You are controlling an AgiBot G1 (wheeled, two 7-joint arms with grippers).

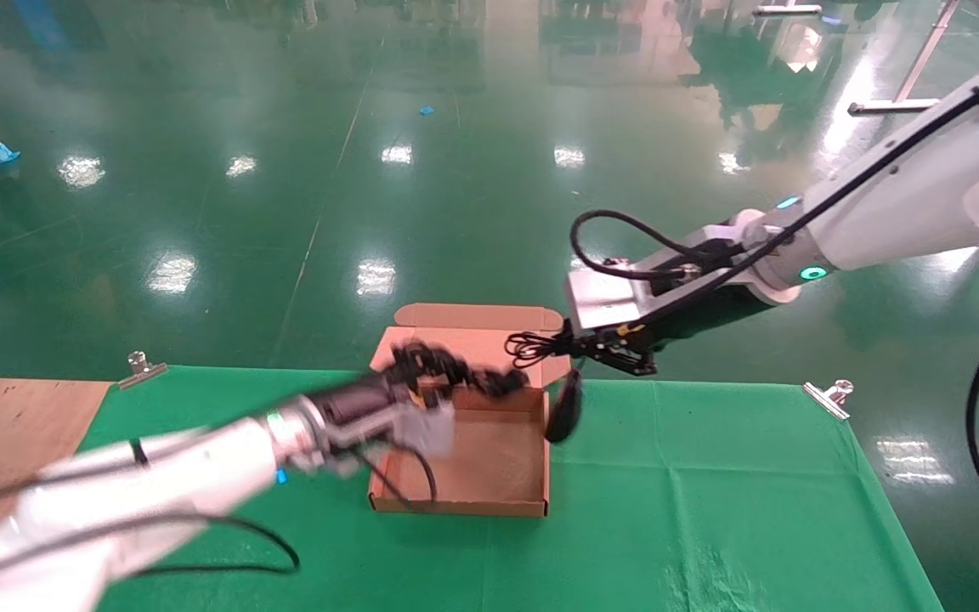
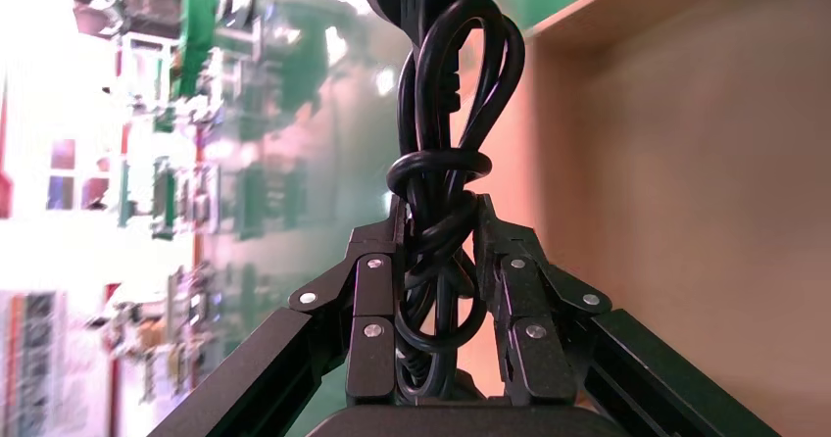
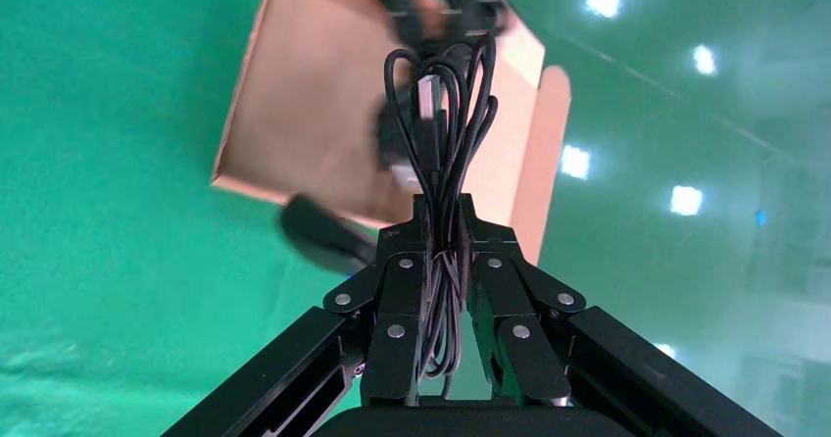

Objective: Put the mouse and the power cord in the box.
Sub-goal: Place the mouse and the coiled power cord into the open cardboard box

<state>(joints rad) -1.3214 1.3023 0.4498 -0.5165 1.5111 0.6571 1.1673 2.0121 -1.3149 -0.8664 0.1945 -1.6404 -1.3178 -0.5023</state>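
Clamped between the pads of the left gripper [image 2: 437, 261], the power cord [image 2: 441, 177] shows as a knotted bundle of thick black loops, and in the head view this gripper [image 1: 421, 387] holds the bundle [image 1: 447, 370] over the far left part of the open box [image 1: 489, 476]. Its fingers [image 2: 370, 305] are pressed in against the coils on both sides. Cardboard of the box shows in the background to the right of the cord in the left wrist view. Beyond it, the right gripper [image 3: 446, 251] pinches the thin black cable of the mouse [image 1: 564, 408] in a bunched loop, its fingers [image 3: 502, 300] closed tight on the strands. The mouse itself hangs from that cable just outside the right wall of the box, above the green cloth [image 1: 710, 493], and appears as a dark oval [image 3: 323, 231] in the right wrist view. The box lies on the cloth with its lid [image 1: 477, 327] folded back toward the far edge of the table. Metal clips [image 1: 828, 398] pin the cloth at the table's far edge, and a bare wooden surface [image 1: 5, 433] shows to the left of the cloth.
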